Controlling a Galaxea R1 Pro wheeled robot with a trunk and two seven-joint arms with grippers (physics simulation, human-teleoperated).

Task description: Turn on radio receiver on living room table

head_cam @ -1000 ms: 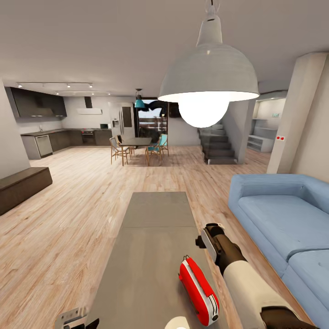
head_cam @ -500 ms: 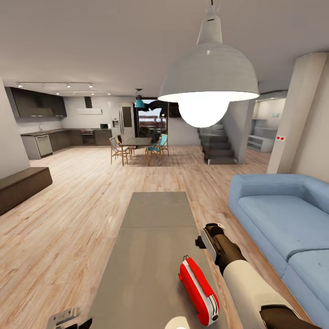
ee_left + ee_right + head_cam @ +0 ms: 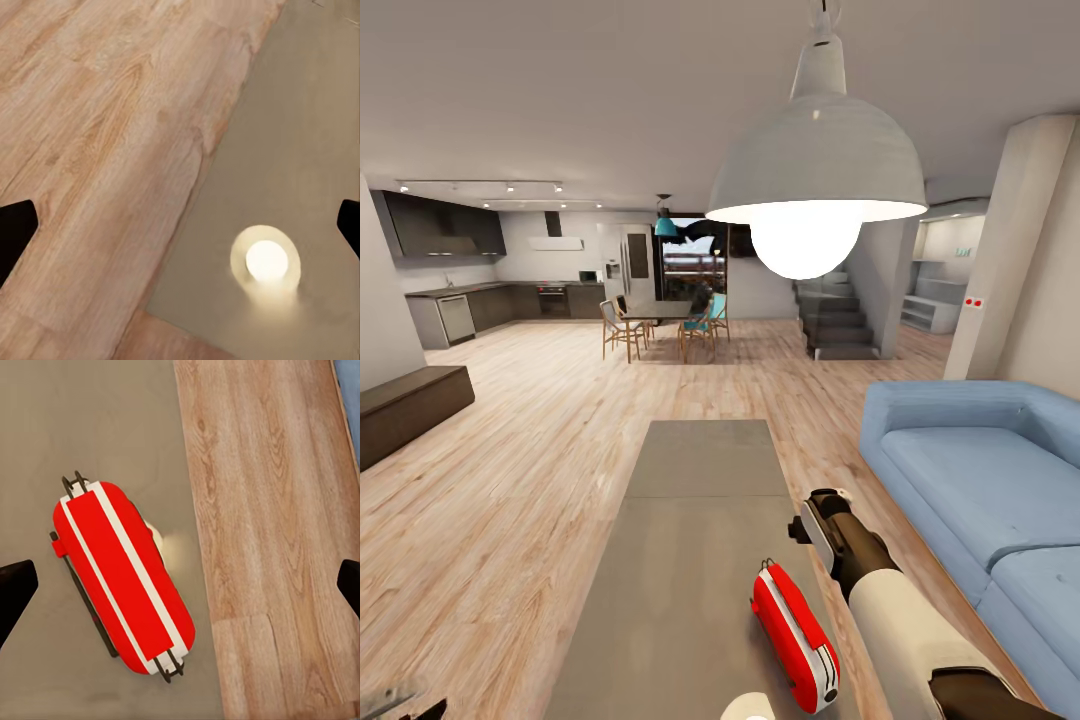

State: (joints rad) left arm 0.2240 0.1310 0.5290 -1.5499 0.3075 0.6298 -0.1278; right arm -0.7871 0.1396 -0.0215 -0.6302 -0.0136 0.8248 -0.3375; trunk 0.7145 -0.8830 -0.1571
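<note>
So I'm parked at the end of the long grey surface [image 3: 700,500] in the living room, with the radio receiver [image 3: 793,635] lying on it near the edge on my right side. From the right wrist camera the radio receiver [image 3: 120,576] sits directly below the right pincer [image 3: 180,577], red body with white stripes, lying at an angle to the surface [image 3: 90,427] edge, thin metal handle brackets poking out at both ends. The pincer's two dark fingertips [image 3: 15,592] show at opposite edges of that picture, spread wide, and nothing is between them. It hangs above the radio, not touching it. The wood floor [image 3: 270,525] runs just beside the radio on one side.

In the head view the right arm [image 3: 880,600] reaches out over the surface just to the right of the radio.

The left pincer [image 3: 180,229] is spread wide too, its tips [image 3: 13,232] at the picture's edges, over the corner of the surface [image 3: 300,135] where it meets the floor [image 3: 97,150]. There's a small round white thing [image 3: 266,261] on the surface under it; can't tell what it is.

Blue sofa [image 3: 980,480] off to the right, big pendant lamp [image 3: 815,170] overhead.
</note>
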